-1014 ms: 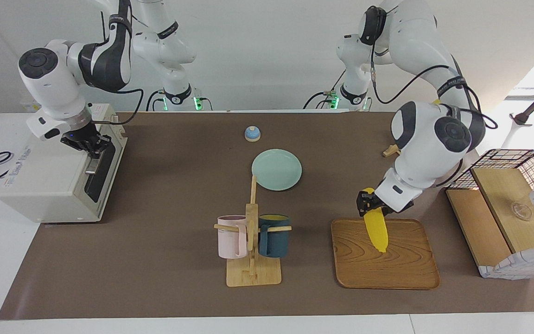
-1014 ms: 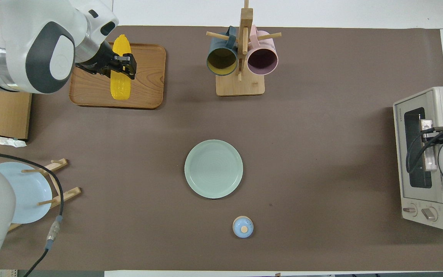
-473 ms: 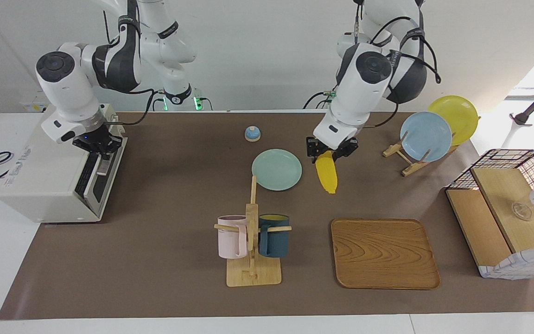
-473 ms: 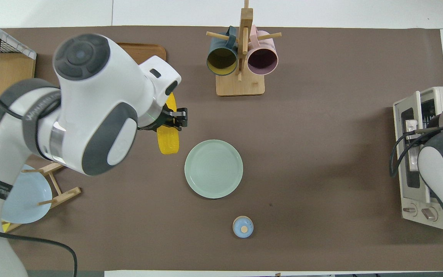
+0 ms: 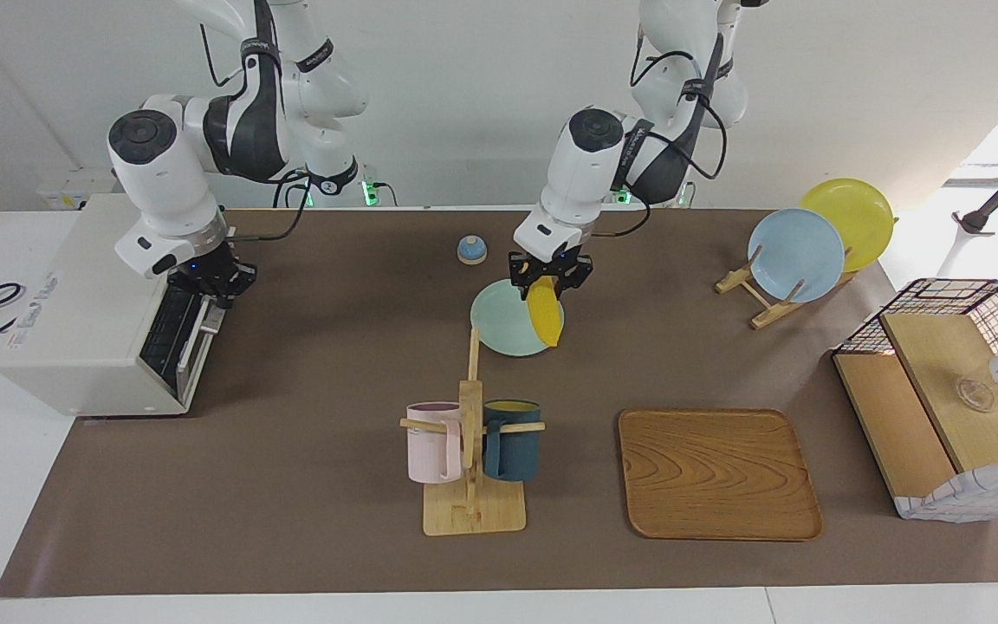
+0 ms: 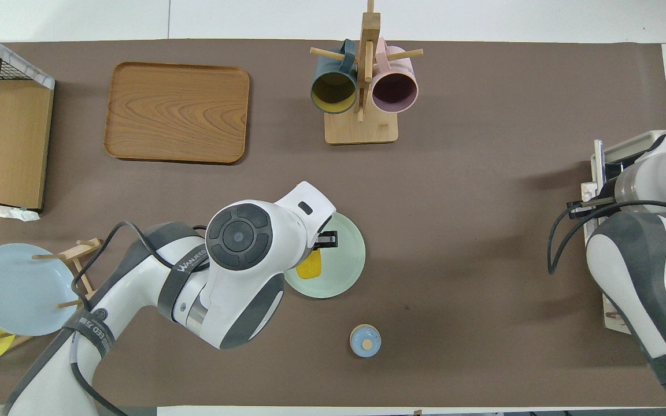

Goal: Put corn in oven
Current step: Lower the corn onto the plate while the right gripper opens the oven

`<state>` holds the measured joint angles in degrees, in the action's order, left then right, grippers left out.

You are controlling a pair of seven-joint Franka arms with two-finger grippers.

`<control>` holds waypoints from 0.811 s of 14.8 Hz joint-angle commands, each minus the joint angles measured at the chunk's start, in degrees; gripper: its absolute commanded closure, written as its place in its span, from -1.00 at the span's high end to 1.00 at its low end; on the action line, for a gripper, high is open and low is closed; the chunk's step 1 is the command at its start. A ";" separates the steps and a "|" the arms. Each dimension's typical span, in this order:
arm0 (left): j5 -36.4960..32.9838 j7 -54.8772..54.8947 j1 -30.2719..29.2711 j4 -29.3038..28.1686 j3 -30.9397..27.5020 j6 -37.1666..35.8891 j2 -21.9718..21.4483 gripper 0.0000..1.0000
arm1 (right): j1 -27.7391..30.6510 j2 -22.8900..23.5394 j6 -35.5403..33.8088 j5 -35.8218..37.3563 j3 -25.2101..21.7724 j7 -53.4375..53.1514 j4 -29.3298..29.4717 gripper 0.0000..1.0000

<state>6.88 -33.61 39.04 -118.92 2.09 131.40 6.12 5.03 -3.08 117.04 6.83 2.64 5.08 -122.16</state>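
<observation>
Corn [image 5: 544,321] hanging below left pincer [image 5: 550,279], gripped around its middle.

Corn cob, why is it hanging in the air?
The left gripper holds the corn tilted over the green plate. The right gripper grips the oven door's handle, door partly open. Nothing spilled or broken.
</observation>
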 commanded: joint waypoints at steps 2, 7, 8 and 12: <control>0.85 -1.63 3.32 -4.92 -1.13 5.26 -0.59 -1.00 | 0.60 1.06 3.98 0.65 -0.44 -0.24 -2.11 -1.00; 0.85 -2.78 6.23 -5.09 -1.21 7.98 2.49 -1.00 | -0.02 3.34 8.81 0.65 -0.36 -1.30 -4.57 -1.00; 0.85 -2.78 6.31 -5.79 -1.13 8.77 2.58 -1.00 | 0.06 3.78 9.69 0.65 -0.44 -1.21 -4.92 -1.00; 0.85 -2.78 6.93 -6.50 -1.21 9.92 3.72 -1.00 | -1.16 4.22 11.54 0.65 -0.35 -1.30 -5.45 -1.00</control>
<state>6.89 -36.12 44.67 -123.93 1.90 138.97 9.81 2.74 0.01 125.27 5.41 3.34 3.54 -126.48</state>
